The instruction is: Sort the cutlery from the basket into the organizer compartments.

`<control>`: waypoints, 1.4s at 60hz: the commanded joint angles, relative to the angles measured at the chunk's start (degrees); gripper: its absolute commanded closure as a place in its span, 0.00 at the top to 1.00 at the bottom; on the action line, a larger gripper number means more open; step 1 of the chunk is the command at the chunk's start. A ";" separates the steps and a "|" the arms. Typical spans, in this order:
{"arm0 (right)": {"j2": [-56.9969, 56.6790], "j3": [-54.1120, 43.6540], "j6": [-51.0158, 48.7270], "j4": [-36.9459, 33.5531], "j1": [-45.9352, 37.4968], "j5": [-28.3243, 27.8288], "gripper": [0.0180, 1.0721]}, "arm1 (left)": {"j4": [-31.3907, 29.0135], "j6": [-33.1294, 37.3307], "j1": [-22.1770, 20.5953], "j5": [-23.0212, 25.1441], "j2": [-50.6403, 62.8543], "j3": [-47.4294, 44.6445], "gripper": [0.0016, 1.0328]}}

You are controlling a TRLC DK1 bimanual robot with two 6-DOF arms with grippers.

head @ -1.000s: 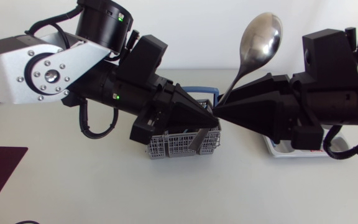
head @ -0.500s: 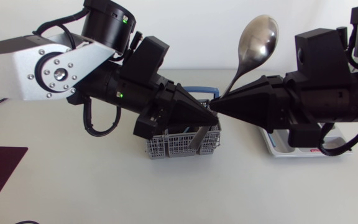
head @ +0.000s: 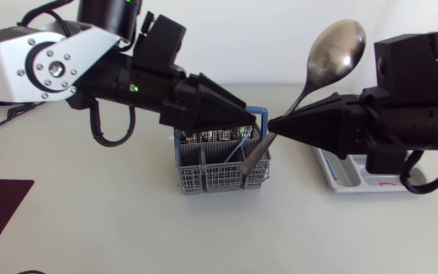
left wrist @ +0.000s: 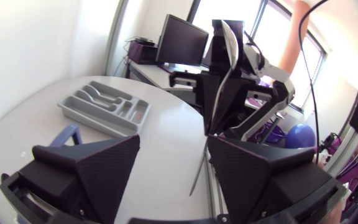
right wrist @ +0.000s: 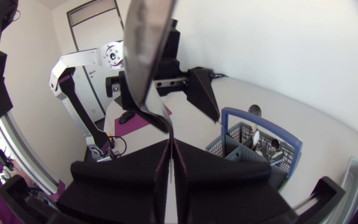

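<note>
left gripper [head: 238, 114]: my left arm comes in from the left and its tip hangs over the back right part of the basket [head: 217, 180]; the left wrist view shows its fingers [left wrist: 101, 165] spread apart with nothing between them. basket: grey mesh with a blue handle, mid-table, with more cutlery [right wrist: 258, 140] upright inside. spoon [head: 328, 59]: tilted, bowl high and to the right, handle end low over the basket's right side; i cannot tell whether it touches the mesh. right gripper [head: 277, 126]: clamped on the spoon's handle from both sides, just right of the basket. organizer [head: 347, 181]: grey tray at the right, partly hidden under my right arm.
</note>
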 commanded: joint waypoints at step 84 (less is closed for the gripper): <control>59.29 36.13 -5.58 -6.22 -28.08 61.38 0.06 | -3.02 14.19 -1.27 -48.47 -21.83 -16.76 0.94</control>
